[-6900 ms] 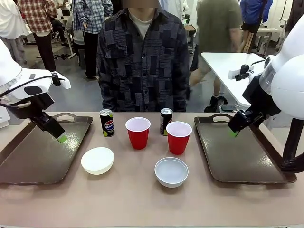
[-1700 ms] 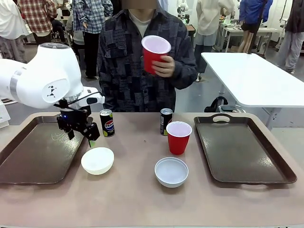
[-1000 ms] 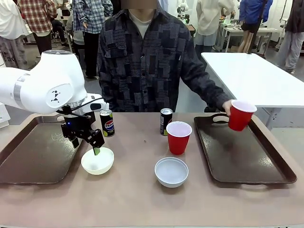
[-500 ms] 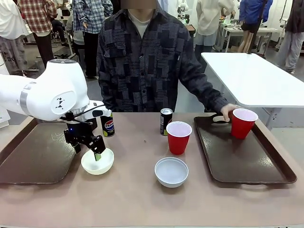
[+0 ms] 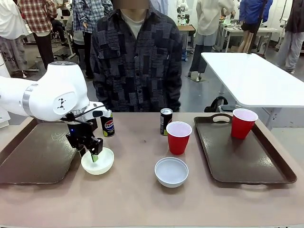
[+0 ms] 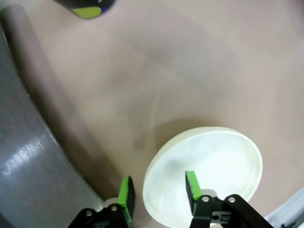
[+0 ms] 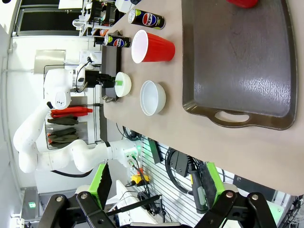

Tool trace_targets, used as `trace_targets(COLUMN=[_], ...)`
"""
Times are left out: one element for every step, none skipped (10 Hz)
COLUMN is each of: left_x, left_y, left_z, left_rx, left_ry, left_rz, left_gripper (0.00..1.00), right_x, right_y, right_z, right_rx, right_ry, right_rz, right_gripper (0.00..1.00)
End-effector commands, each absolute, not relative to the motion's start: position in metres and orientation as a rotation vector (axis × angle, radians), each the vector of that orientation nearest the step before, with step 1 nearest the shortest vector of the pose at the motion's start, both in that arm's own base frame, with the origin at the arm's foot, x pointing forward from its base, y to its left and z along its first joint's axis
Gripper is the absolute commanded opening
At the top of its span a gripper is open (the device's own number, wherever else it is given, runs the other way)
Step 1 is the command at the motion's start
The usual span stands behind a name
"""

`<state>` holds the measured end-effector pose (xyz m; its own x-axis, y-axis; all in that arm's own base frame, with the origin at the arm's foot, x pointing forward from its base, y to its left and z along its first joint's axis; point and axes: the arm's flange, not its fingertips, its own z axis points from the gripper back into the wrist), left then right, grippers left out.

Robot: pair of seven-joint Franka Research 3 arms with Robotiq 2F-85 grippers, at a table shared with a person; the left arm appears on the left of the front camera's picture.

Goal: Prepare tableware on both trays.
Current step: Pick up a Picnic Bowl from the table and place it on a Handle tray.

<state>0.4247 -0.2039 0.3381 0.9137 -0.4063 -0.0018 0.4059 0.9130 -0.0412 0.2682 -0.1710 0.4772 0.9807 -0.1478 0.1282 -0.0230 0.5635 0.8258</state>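
My left gripper (image 5: 93, 155) is down at the left white bowl (image 5: 98, 162), open, its jaws astride the rim. In the left wrist view one pad (image 6: 126, 194) is outside the bowl (image 6: 213, 161) and the other sits inside, both with a gap to the rim. The Pepsi can (image 5: 109, 126) stands just behind, and the left tray (image 5: 33, 154) lies bare beside it. One red cup (image 5: 242, 122) stands on the right tray (image 5: 247, 156). On the table are the other red cup (image 5: 178, 137), a second can (image 5: 166, 120) and a second bowl (image 5: 171, 171). My right gripper (image 7: 156, 185) is open, high above the table.
A person in a dark patterned shirt (image 5: 135, 57) stands at the far edge, hands off the table. The left tray's rim (image 6: 61, 123) runs close beside my left gripper's outer finger. A white table (image 5: 251, 71) stands behind on the right.
My left gripper came down over the bowl's rim and its jaws narrowed. The person set a red cup on the right tray and drew the hand back.
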Motion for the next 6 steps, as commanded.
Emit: trace_targets(left_x=[0.4289, 0.4288, 0.429, 0.4293, 0.4294, 0.4295], left_y=[-0.2016, -0.2011, -0.2015, -0.2013, -0.2008, -0.2003], left_z=[0.3402, 0.3399, 0.3413, 0.3429, 0.3436, 0.3447], left_rx=[-0.03, -0.021, -0.013, -0.008, -0.008, -0.009], left_ry=[0.021, 0.024, 0.027, 0.029, 0.034, 0.039], left_rz=[-0.393, -0.381, -0.365, -0.347, -0.338, -0.331], left_gripper=[0.0, 0.07, 0.0, 0.0, 0.0, 0.08], right_x=[0.2674, 0.2674, 0.2674, 0.2674, 0.2674, 0.2674], right_y=[-0.1726, -0.1726, -0.1726, -0.1726, -0.1726, -0.1726], right_z=[0.476, 0.476, 0.476, 0.476, 0.476, 0.476], right_rx=[0.973, 0.973, 0.973, 0.973, 0.973, 0.973], right_ry=[-0.186, -0.186, -0.186, -0.186, -0.186, -0.186], right_rz=[-0.066, -0.066, -0.066, -0.066, -0.066, -0.066], right_gripper=[1.0, 1.0, 1.0, 1.0, 1.0, 1.0])
